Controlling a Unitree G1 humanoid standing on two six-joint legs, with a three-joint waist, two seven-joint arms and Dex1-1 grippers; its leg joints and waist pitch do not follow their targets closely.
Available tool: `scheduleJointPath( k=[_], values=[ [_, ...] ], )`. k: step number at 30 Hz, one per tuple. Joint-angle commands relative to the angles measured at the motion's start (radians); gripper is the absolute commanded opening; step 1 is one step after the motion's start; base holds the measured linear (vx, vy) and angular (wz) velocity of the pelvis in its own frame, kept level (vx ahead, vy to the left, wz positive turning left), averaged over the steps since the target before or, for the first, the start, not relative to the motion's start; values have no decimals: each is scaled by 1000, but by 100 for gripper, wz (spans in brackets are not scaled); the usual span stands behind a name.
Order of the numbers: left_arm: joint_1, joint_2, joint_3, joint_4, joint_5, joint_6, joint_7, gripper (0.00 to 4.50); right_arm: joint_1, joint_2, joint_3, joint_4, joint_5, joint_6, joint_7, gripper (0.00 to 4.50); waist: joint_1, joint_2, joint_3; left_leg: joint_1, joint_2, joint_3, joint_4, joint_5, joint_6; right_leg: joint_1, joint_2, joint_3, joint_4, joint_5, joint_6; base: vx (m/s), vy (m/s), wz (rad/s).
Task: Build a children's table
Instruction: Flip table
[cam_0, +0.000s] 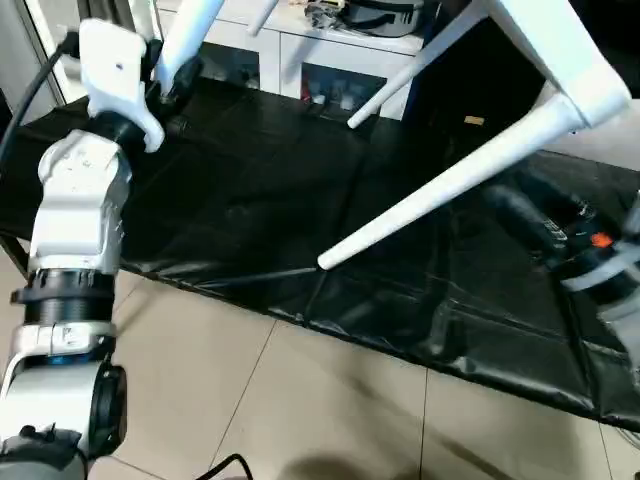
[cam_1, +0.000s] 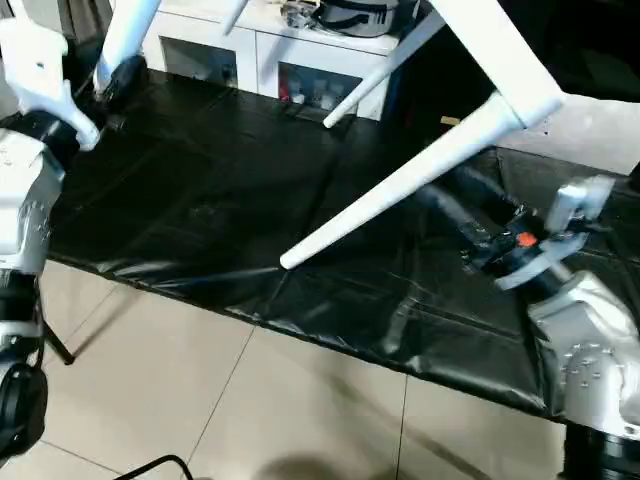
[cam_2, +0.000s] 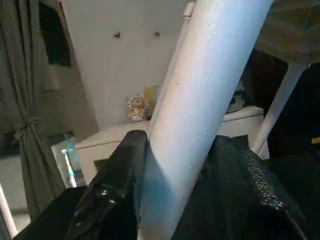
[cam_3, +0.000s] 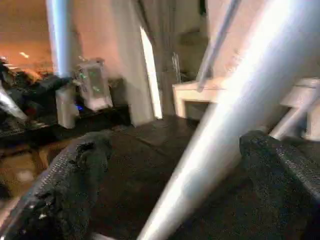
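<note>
Black sheeting covers the counter (cam_0: 250, 230); the table (cam_0: 560, 60) tilts at one o'clock. Your left tool (cam_0: 172, 82) pinches a leg (cam_0: 190, 35) at eleven. Your right tool (cam_1: 470, 225) is spread; center it before squeezing.

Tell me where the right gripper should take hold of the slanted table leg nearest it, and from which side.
Grip the table leg around its middle, well away from the corner socket, coming from the robot's right. The tube tapers toward its free tip, which rests on the black mat. The right gripper is open but still short of it.
</note>
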Motion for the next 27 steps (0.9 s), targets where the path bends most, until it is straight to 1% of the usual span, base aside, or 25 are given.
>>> scheduleJointPath(
  k=[1, 2, 3, 4, 5, 6, 8, 9, 10, 11, 12, 13, 16, 17, 18, 19, 20, 21, 22, 23, 24, 25, 26, 27],
  values=[
    [22, -24, -36, 30, -16, 21, -31, 183, -13, 6, 47, 30, -65, -26, -26, 450, -6, 8, -64, 7, 95, -42, -80, -97, 13, 35, -135, 86, -75, -285, -62, 0, 0, 0],
    [24, -24, -39, 30, -14, 19, -34, 181, -25, 12, 64, 44, -84, -39, -32, 450, -5, 8, -64, 6, 95, -42, -79, -89, 13, 35, -136, 87, -72, -271, -70, 0, 0, 0],
    [26, -25, -42, 30, -15, 17, -39, 179, -53, 25, 82, 77, -114, -59, -57, 450, -3, 9, -66, 7, 98, -41, -78, -71, 18, 34, -136, 89, -66, -236, -89, 0, 0, 0],
    [26, -25, -42, 30, -15, 17, -39, 178, -55, 26, 83, 80, -115, -61, -59, 450, -5, 8, -65, 8, 97, -40, -78, -68, 17, 32, -136, 91, -63, -228, -97, 0, 0, 0],
    [27, -25, -46, 32, -13, 13, -45, 176, -95, 46, 98, 123, -139, -82, -82, 450, -6, 9, -65, 3, 96, -40, -78, -65, 14, 37, -136, 91, -60, -222, -108, 0, 0, 0],
    [27, -25, -46, 32, -13, 13, -45, 175, -95, 46, 98, 123, -139, -82, -82, 450, -5, 9, -67, 5, 96, -39, -78, -62, 13, 37, -136, 92, -59, -216, -111, 0, 0, 0],
    [27, -25, -48, 36, -14, 8, -53, 175, -127, 66, 112, 147, -140, -92, -70, 450, -2, 12, -64, 8, 100, -38, -80, -72, 10, 35, -136, 94, -58, -211, -116, 0, 0, 0],
    [28, -25, -49, 37, -14, 6, -57, 174, -141, 75, 121, 159, -144, -101, -67, 450, -3, 12, -64, 6, 102, -39, -80, -70, 8, 37, -137, 95, -56, -206, -117, 0, 0, 0],
    [30, -26, -52, 40, -16, 2, -68, 174, -176, 96, 138, 194, -160, -131, -68, 450, -4, 14, -65, 5, 102, -41, -81, -73, 4, 38, -138, 94, -54, -196, -118, 0, 0, 0],
    [34, -30, -56, 42, -17, -1, -76, 173, -217, 122, 151, 238, -177, -169, -74, 450, -10, 11, -64, 2, 100, -41, -83, -90, -4, 37, -139, 94, -55, -208, -124, 0, 0, 0],
    [37, -33, -58, 44, -17, -3, -79, 173, -236, 135, 154, 256, -178, -183, -73, 450, -12, 11, -62, 3, 98, -40, -82, -101, -9, 37, -140, 94, -57, -227, -126, 0, 0, 0],
    [38, -34, -58, 45, -17, -3, -80, 173, -242, 139, 154, 261, -176, -186, -71, 450, -10, 13, -62, 6, 96, -37, -81, -110, -14, 38, -143, 97, -63, -253, -123, 0, 0, 0],
    [55, -50, -61, 43, -35, -7, -103, 171, -267, 152, 163, 270, -175, -202, -63, 450, -5, 12, -63, 6, 102, -37, -83, -82, -7, 37, -139, 99, -54, -208, -125, 0, 0, 0],
    [75, -66, -65, 40, -50, -8, -120, 170, -273, 155, 168, 255, -170, -200, -54, 450, -6, 11, -64, 5, 103, -37, -82, -76, -5, 37, -138, 99, -51, -193, -127, 0, 0, 0],
    [75, -66, -65, 40, -50, -8, -120, 168, -273, 155, 168, 255, -170, -200, -54, 450, -5, 11, -65, 5, 103, -38, -82, -73, -5, 38, -140, 99, -49, -187, -130, 0, 0, 0],
    [96, -81, -74, 37, -57, -14, -133, 167, -272, 152, 171, 233, -164, -195, -43, 450, -4, 12, -64, 5, 101, -35, -81, -75, -3, 36, -140, 100, -51, -190, -132, 0, 0, 0],
    [106, -87, -78, 36, -59, -17, -138, 166, -270, 151, 172, 224, -161, -193, -39, 450, -3, 10, -64, 4, 100, -34, -81, -74, 1, 38, -140, 101, -51, -193, -129, 0, 0, 0],
    [121, -97, -87, 34, -60, -19, -146, 166, -267, 145, 174, 205, -158, -189, -30, 450, -3, 10, -65, 4, 98, -33, -80, -71, 5, 38, -139, 101, -52, -194, -127, 0, 0, 0],
    [136, -106, -95, 33, -59, -21, -149, 164, -263, 138, 175, 181, -154, -183, -23, 450, -1, 14, -67, 1, 98, -34, -79, -51, 12, 40, -139, 102, -50, -180, -121, 0, 0, 0],
    [158, -123, -105, 37, -53, -22, -144, 162, -255, 124, 174, 133, -146, -171, -16, 450, 0, 14, -72, -1, 98, -34, -76, -23, 23, 39, -136, 101, -43, -142, -120, 0, 0, 0],
    [166, -127, -107, 41, -48, -25, -140, 161, -253, 120, 174, 115, -144, -167, -16, 450, 2, 12, -76, -3, 100, -35, -73, 1, 31, 40, -135, 102, -38, -110, -120, 0, 0, 0],
    [167, -128, -107, 41, -47, -26, -140, 159, -252, 119, 174, 113, -143, -167, -16, 450, 2, 10, -77, -8, 101, -37, -71, 41, 53, 38, -133, 101, -28, -52, -130, 0, 0, 0],
    [174, -131, -109, 44, -42, -27, -134, 158, -249, 114, 173, 95, -139, -162, -15, 450, 0, 14, -77, -10, 97, -36, -69, 41, 66, 37, -133, 100, -28, -36, -134, 0, 0, 0],
    [179, -132, -109, 45, -39, -29, -131, 158, -247, 111, 173, 85, -136, -160, -15, 450, -2, 12, -80, -12, 97, -37, -69, 43, 70, 39, -134, 100, -26, -30, -136, 0, 0, 0]
  ],
)
